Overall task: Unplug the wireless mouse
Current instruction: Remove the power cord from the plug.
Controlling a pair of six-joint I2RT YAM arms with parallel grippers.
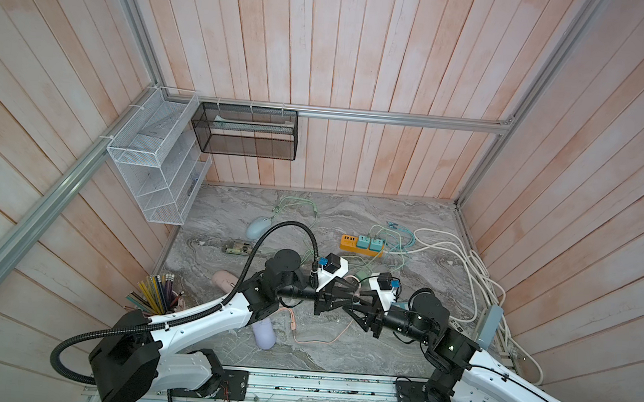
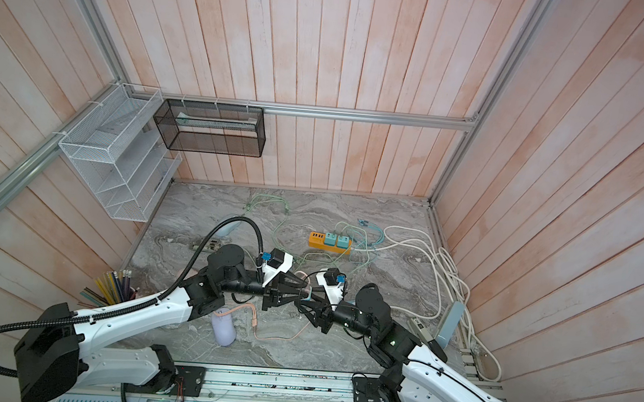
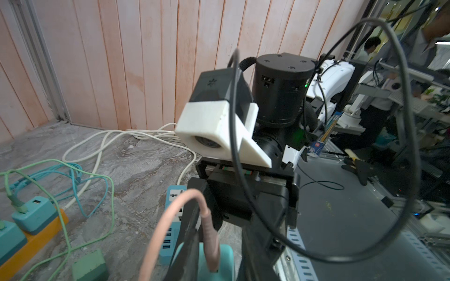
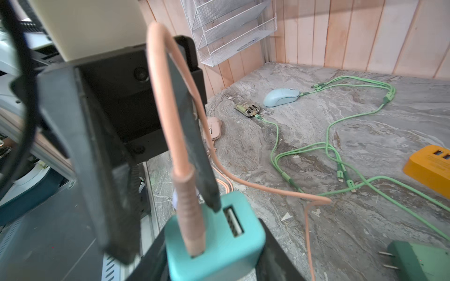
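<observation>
Right now the left gripper (image 4: 168, 219) has its jaws apart around the pink plug (image 4: 190, 211). The plug is seated in the teal charger (image 4: 231, 243), which the right gripper (image 4: 211, 262) clamps above the table (image 4: 341, 219). One left fingertip (image 4: 211, 202) touches the charger's face, so closing off-centre and pulling could, I judge, wrench the charger loose rather than free the plug. The pink mouse (image 4: 213, 126) lies well beyond both grippers, and nothing is legible except a small star mark (image 3: 210, 82) on the right wrist's camera.

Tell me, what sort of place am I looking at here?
Probably a robot test booth dressed as a desk: plank walls on an aluminium frame, a tabletop strewn with a power strip, blue mouse and cables, two robot arms at its edge.
</observation>
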